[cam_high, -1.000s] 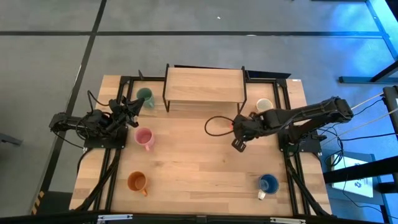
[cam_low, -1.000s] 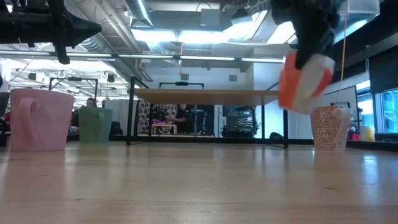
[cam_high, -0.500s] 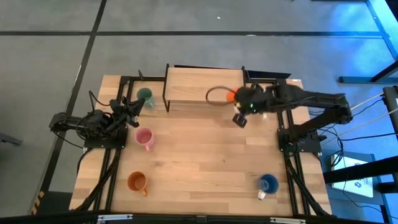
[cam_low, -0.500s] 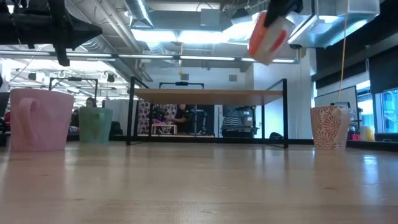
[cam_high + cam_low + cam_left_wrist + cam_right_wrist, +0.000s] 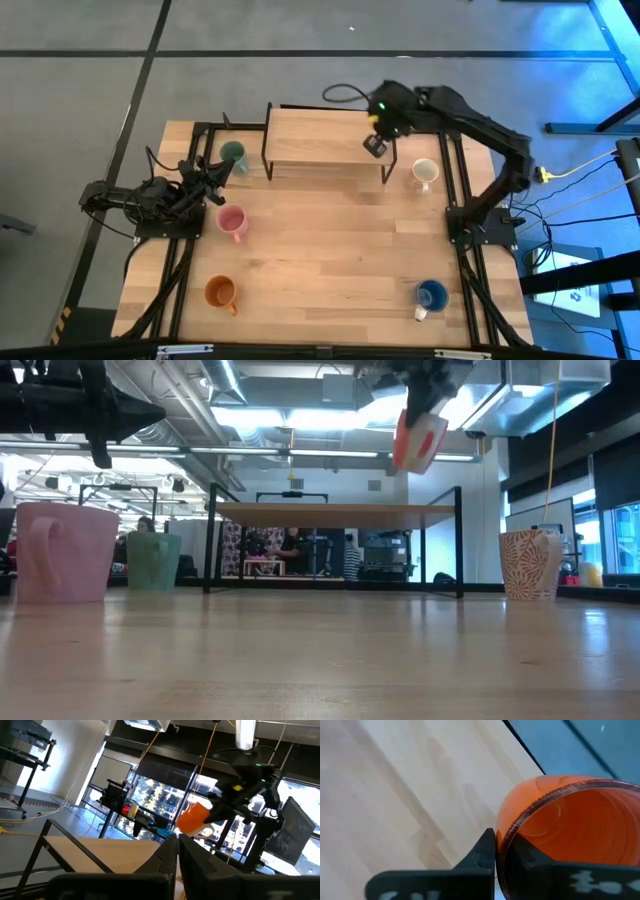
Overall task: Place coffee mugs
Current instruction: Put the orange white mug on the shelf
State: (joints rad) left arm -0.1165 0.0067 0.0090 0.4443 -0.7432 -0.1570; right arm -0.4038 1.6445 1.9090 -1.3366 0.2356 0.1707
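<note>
My right gripper point(image 5: 373, 128) is shut on the bright orange-red mug point(image 5: 418, 440) and hangs over the right far part of the wooden shelf point(image 5: 327, 137). The left wrist view shows that mug point(image 5: 194, 817) in the air too. My left gripper point(image 5: 220, 166) waits with shut fingers at the table's left, beside the green mug point(image 5: 233, 153). The pink mug point(image 5: 232, 222), the orange-brown mug point(image 5: 220, 292), the blue mug point(image 5: 431, 294) and the white mug point(image 5: 425, 171) stand on their bases on the table. My right gripper pinches the orange-red mug's wall at the rim point(image 5: 509, 836), with one finger point(image 5: 482, 855) outside and the other inside the hollow. The mug is lifted clear above the shelf top and hangs tilted below the gripper point(image 5: 425, 390).
The shelf stands on thin black legs point(image 5: 459, 540) at the table's far middle, with open room beneath it. The white mug stands just right of it. The table's middle point(image 5: 330, 240) is bare wood. Cables and black frame rails run along both sides.
My right gripper has carried the orange-red mug up from low over the table's right middle and toward the far edge. It now hangs above the shelf's right far part. The mug has stayed in the shut fingers throughout.
</note>
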